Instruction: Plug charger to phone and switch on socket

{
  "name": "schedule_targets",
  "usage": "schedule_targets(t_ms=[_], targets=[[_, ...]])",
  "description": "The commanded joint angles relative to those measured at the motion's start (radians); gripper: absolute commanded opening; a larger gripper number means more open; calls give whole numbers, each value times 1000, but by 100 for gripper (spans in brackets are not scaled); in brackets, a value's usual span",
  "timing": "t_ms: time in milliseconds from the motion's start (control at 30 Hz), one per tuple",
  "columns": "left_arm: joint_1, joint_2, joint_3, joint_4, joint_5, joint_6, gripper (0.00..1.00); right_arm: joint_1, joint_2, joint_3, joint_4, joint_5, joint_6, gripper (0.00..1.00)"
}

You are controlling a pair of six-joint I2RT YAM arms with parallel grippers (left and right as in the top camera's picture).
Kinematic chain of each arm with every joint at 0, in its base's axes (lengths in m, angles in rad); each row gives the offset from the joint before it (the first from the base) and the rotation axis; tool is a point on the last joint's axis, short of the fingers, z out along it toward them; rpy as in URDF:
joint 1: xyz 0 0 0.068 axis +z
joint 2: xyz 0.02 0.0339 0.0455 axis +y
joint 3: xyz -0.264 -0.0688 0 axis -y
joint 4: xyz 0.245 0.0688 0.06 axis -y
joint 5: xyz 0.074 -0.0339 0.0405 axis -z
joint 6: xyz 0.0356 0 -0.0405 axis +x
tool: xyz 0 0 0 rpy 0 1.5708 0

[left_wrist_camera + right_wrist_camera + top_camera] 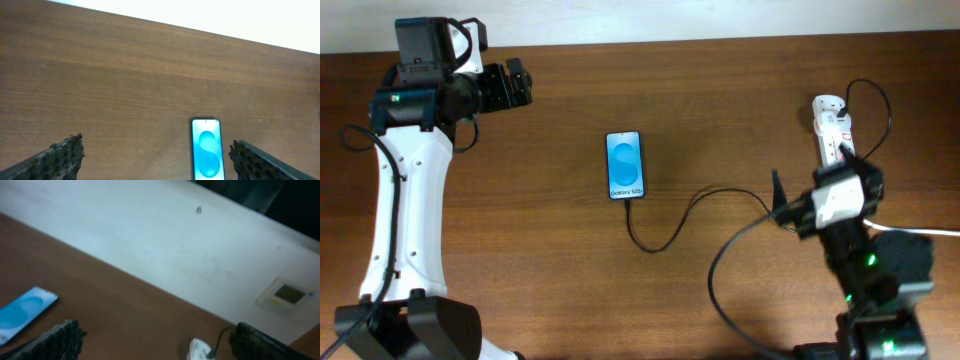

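The phone (626, 165) lies flat mid-table, its blue screen lit. The thin black charger (672, 228) runs from the phone's near end in a loop toward the right arm, and its tip appears seated in the phone. The white socket (831, 124) lies at the far right with a black cable plugged into it. My right gripper (820, 180) is open over the socket's near end. In the right wrist view the socket (198, 350) shows between the open fingers (155, 329), with the phone (25, 312) at left. My left gripper (518, 84) is open and empty at the far left. The phone (206, 150) shows between its fingers (155, 145).
The brown wooden table (720, 90) ends at a white wall along the far side. A thick white cord (920, 232) runs off to the right behind the right arm. A small wall panel (285, 294) shows in the right wrist view.
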Motion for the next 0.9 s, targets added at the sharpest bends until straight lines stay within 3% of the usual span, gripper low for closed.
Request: schedule_targets(t_ms=[0, 200, 367, 867], targets=[[0, -4, 1, 1, -3, 16, 99, 6, -159, -208, 102, 0, 3, 98], [0, -4, 1, 1, -2, 16, 99, 6, -432, -499, 174, -18, 3, 98], [0, -4, 1, 1, -2, 16, 99, 6, -557, -610, 133, -18, 3, 98], [0, -4, 1, 1, -2, 16, 99, 6, -556, -610, 93, -18, 6, 98]])
